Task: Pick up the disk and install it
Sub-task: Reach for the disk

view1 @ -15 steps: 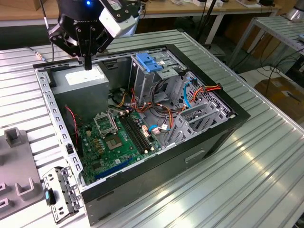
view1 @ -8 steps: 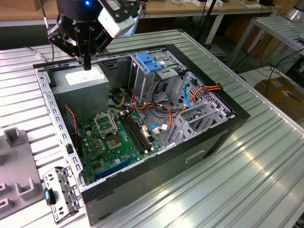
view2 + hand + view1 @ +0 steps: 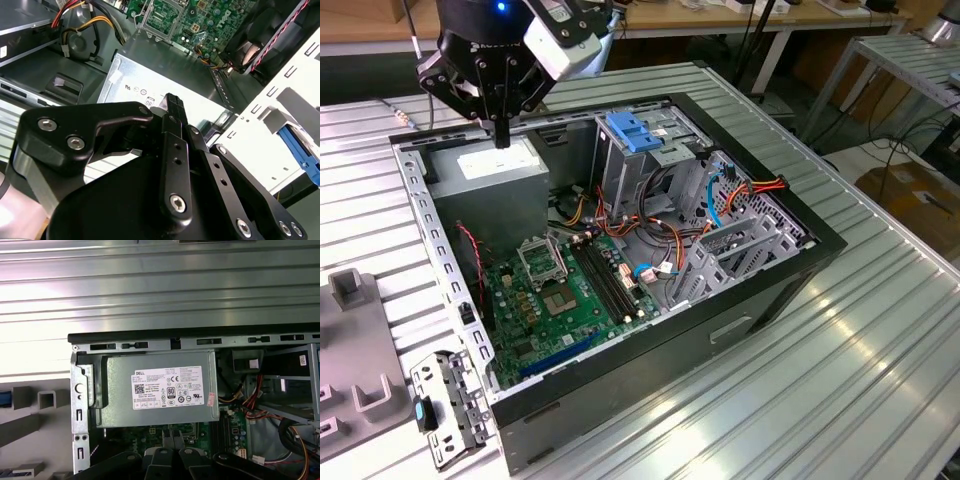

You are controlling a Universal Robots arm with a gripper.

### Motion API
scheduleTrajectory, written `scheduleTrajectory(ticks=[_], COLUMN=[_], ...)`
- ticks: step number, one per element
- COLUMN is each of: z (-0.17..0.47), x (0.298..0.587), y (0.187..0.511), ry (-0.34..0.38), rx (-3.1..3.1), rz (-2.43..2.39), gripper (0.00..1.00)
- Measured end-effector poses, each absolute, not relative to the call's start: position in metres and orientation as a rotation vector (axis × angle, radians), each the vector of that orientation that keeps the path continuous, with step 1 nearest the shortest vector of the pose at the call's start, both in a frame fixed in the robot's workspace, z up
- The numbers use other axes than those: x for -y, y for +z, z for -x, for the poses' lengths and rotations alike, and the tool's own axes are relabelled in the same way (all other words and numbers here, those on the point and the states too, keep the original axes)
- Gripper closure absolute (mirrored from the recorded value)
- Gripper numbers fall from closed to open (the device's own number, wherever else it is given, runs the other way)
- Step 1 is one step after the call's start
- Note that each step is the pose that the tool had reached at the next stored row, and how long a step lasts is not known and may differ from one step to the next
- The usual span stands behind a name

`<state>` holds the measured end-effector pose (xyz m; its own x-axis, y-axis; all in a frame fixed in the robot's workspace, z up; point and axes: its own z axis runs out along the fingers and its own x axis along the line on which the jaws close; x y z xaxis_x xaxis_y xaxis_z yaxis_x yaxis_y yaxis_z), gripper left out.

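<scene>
— Aluminium, ribbed, the bench (image 3: 880,330) carries everything. On it lies the open computer case (image 3: 620,385), side up.

— And where is the arm over it?

— In the exterior view it hangs above the grey power supply (image 3: 485,200), in the case's corner toward that view's left. That is well apart from the drive cage (image 3: 620,175) and the loose cables (image 3: 720,215) beside it. A grey fixture (image 3: 350,340) stands off the case, further to that view's left.

— The disk?

— Where it lies cannot be told. A light-blue bracket (image 3: 635,130) sits on top of the cage, but it looks like bare plastic with no drive in it.

— The gripper (image 3: 502,138)?

— Its jaws look closed together to a narrow point and grip nothing. The second wrist view agrees.

— Anything else blue?

— By the fixture, the first wrist view catches a blue sliver (image 3: 3,399) at its edge. Whether that is a carrier rail is not clear.

— So what does this stage ask for?

— As a judgement, the step in hand is the reach for the disk, with no grasp made yet. Done well, it wants the disk found for certain and not confused with the bare bracket or the power supply. The jaws would have to spread wider than the drive and close square on its long sides. A flat metal slab caught by a corner is likely to slip. The cables are the likely snag near the cage.
</scene>
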<state>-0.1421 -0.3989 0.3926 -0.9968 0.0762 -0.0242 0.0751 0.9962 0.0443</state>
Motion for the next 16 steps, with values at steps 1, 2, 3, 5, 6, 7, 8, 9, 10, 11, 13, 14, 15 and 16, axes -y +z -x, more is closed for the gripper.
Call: scheduleTrajectory(ticks=[1,2,3,5,6,7,8,9,10,11,13,14,15,16], z=[0.1426,0.1429,0.1433,0.1442,0.1447,0.1452,0.1457,0.1462,0.147,0.1475,0.1485,0.149,0.1496,0.1502], x=[0.3989,0.3989,0.3989,0.399,0.3989,0.3989,0.3989,0.3989,0.399,0.3989,0.3989,0.3989,0.3989,0.3989], y=[0.3926,0.3926,0.3926,0.3926,0.3925,0.3925,0.3925,0.3925,0.3925,0.3925,0.3924,0.3924,0.3924,0.3924], ry=[0.068,0.068,0.068,0.068,0.068,0.068,0.068,0.068,0.068,0.068,0.068,0.068,0.068,0.068], rx=[-3.113,-3.113,-3.113,-3.113,-3.113,-3.113,-3.113,-3.113,-3.113,-3.113,-3.113,-3.113,-3.113,-3.113], rz=[-0.118,-0.118,-0.118,-0.118,-0.118,-0.118,-0.118,-0.118,-0.118,-0.118,-0.118,-0.118,-0.118,-0.118], gripper=[0.89,0.89,0.89,0.89,0.89,0.89,0.89,0.89,0.89,0.89,0.89,0.89,0.89,0.89])
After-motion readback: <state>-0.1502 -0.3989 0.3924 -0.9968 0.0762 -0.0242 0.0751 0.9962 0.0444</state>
